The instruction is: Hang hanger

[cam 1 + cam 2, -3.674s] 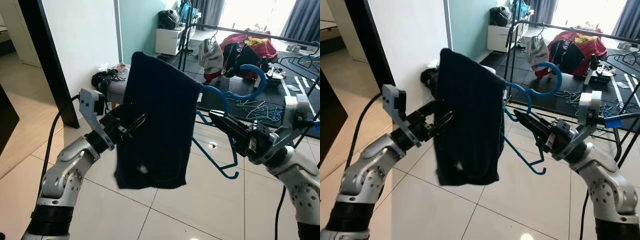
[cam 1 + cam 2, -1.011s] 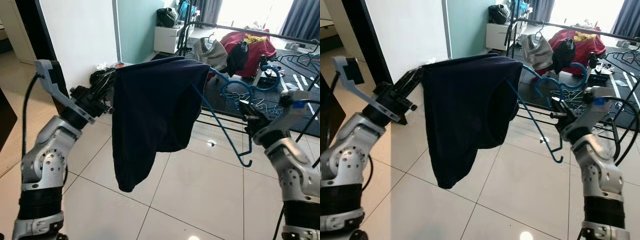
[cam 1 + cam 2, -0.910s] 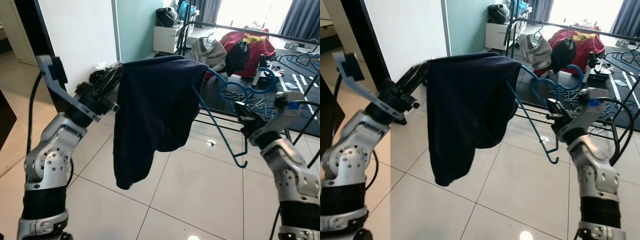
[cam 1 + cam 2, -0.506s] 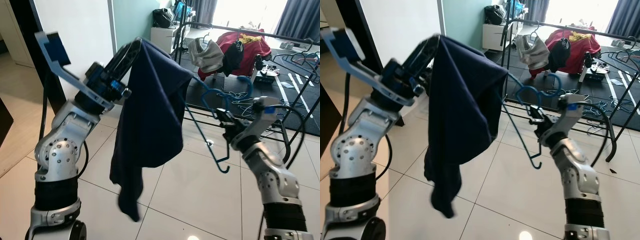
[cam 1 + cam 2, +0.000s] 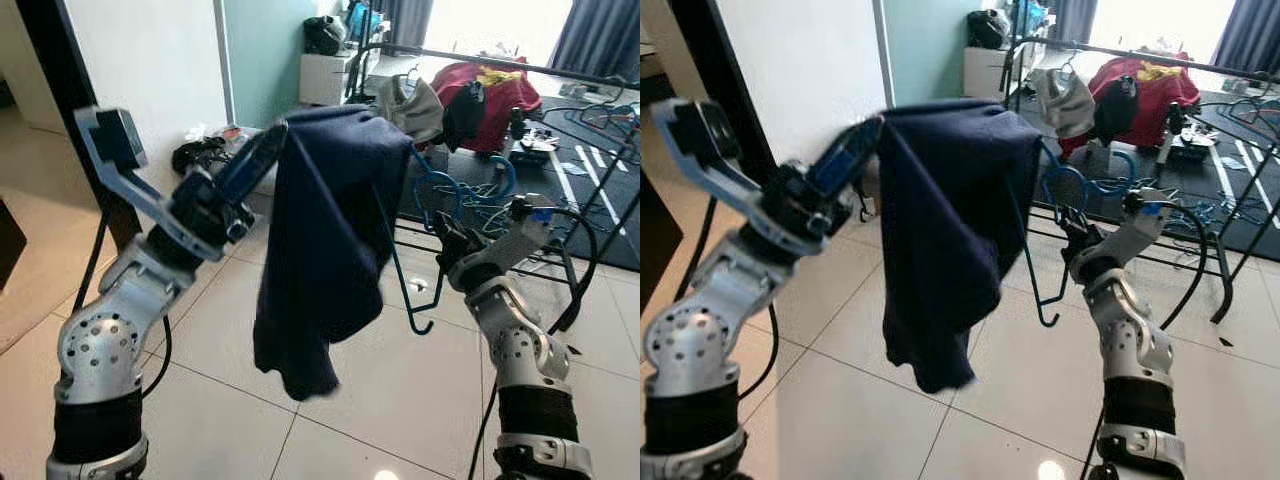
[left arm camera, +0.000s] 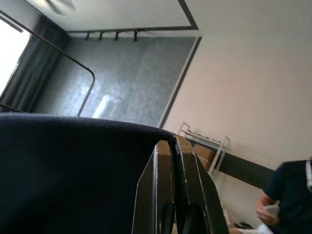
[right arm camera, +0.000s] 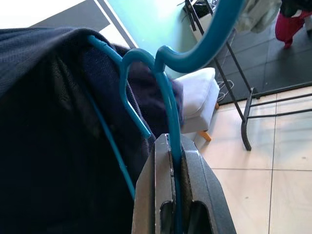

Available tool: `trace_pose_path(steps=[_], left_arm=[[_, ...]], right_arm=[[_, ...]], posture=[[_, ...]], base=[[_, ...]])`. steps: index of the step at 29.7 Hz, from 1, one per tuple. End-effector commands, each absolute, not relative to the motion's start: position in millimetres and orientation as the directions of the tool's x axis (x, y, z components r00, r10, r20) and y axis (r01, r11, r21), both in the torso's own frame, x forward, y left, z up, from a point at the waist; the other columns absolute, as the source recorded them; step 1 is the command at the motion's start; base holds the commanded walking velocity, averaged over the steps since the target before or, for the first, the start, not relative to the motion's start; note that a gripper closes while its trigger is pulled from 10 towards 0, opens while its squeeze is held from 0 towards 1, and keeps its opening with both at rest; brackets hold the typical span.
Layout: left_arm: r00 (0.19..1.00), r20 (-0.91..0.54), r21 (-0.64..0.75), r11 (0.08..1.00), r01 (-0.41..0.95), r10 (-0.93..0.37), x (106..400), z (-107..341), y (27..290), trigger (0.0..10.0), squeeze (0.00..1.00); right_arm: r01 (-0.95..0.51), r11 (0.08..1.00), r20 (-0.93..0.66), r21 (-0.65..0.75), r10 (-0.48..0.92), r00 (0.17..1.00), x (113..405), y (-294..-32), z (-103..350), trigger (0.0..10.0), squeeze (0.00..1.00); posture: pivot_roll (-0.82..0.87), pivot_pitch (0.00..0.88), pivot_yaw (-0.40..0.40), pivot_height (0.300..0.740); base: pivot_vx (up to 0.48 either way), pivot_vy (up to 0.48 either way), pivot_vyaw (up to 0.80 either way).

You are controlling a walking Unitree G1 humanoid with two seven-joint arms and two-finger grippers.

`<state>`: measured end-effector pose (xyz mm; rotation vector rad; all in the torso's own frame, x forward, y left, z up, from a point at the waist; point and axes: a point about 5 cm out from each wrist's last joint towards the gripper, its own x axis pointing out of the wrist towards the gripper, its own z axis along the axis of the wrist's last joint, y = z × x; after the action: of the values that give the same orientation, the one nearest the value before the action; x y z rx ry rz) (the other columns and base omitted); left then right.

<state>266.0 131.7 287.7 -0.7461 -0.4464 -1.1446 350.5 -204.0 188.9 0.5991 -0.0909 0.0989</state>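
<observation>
A dark navy garment [image 5: 325, 250] hangs in the air between my two arms, draped over a blue wire hanger [image 7: 165, 95]. My left gripper [image 5: 277, 133] is raised and shut on the garment's top left edge, seen close in the left wrist view [image 6: 73, 165]. My right gripper [image 5: 443, 240] is shut on the hanger's neck just below its hook, to the right of the cloth. The hanger's lower arm [image 5: 417, 325] sticks out below and right of the garment. The hanger's other shoulder is hidden inside the cloth.
A black drying rack [image 5: 500, 66] stands behind, carrying a grey garment [image 5: 410, 100] and red clothing [image 5: 500, 85]. Loose cords lie on the dark mat [image 5: 600, 190] beyond it. A white wall corner [image 5: 150, 70] is at the left. A person [image 6: 287, 190] stands in the left wrist view.
My left gripper has risen, and the garment's top edge now lies level toward the hanger. The cloth's lower end has swung right. The right gripper keeps hold of the hanger.
</observation>
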Motion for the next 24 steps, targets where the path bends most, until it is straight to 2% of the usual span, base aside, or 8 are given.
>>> trace_pose_path(steps=[1,4,8,16,20,21,22,24], left_arm=[[0.298,0.64,-0.292,0.135,0.947,-0.708,256.6,277.0,126.2,0.0,0.0],[0.298,0.625,-0.312,0.12,0.943,-0.721,255.7,270.2,125.2,0.0,0.0],[0.289,0.505,-0.399,0.077,0.914,-0.813,247.7,231.8,114.0,0.0,0.0],[0.277,0.468,-0.459,0.036,0.887,-0.839,241.0,213.9,107.1,0.0,0.0],[0.28,0.417,-0.458,0.066,0.886,-0.865,241.1,204.5,104.2,0.0,0.0],[0.284,0.39,-0.453,0.086,0.887,-0.876,242.0,200.2,102.6,0.0,0.0],[0.288,0.37,-0.448,0.102,0.888,-0.883,242.6,197.2,101.4,1.3,0.0],[0.281,0.3,-0.432,0.133,0.892,-0.912,241.4,187.4,95.8,1.1,0.0]], right_arm=[[-0.073,0.807,0.136,0.586,-0.009,0.991,353.0,-213.9,194.3,10.0,0.0],[-0.069,0.806,0.144,0.588,-0.02,0.989,353.7,-214.9,196.3,10.0,0.0],[-0.044,0.825,0.175,0.564,-0.068,0.982,355.2,-219.4,203.8,10.0,0.0],[0.008,0.835,0.19,0.551,-0.134,0.973,355.9,-224.7,207.7,10.0,0.0],[-0.051,0.857,0.228,0.513,-0.079,0.97,356.8,-217.0,213.0,10.0,0.0],[-0.104,0.875,0.257,0.473,-0.024,0.966,356.5,-209.8,216.5,10.0,0.0],[-0.146,0.887,0.278,0.438,0.021,0.96,355.9,-204.1,219.2,10.0,0.0],[-0.221,0.914,0.322,0.34,0.108,0.94,353.1,-195.7,226.5,10.0,0.0]], posture=[[0.08,0.0,-0.054,0.74],[0.07,0.0,-0.054,0.74],[0.07,0.0,-0.055,0.74],[0.07,0.0,-0.052,0.74],[0.07,0.0,-0.051,0.74],[0.07,0.0,-0.051,0.74],[0.07,0.0,-0.051,0.74],[0.06,0.0,-0.047,0.74]], base=[[0.0,0.0,0.0],[0.0,0.0,0.0],[0.0,0.0,0.0],[0.0,0.0,0.0],[0.0,0.0,0.0],[0.0,0.0,0.0],[0.0,0.0,0.0],[0.0,0.0,0.0]])
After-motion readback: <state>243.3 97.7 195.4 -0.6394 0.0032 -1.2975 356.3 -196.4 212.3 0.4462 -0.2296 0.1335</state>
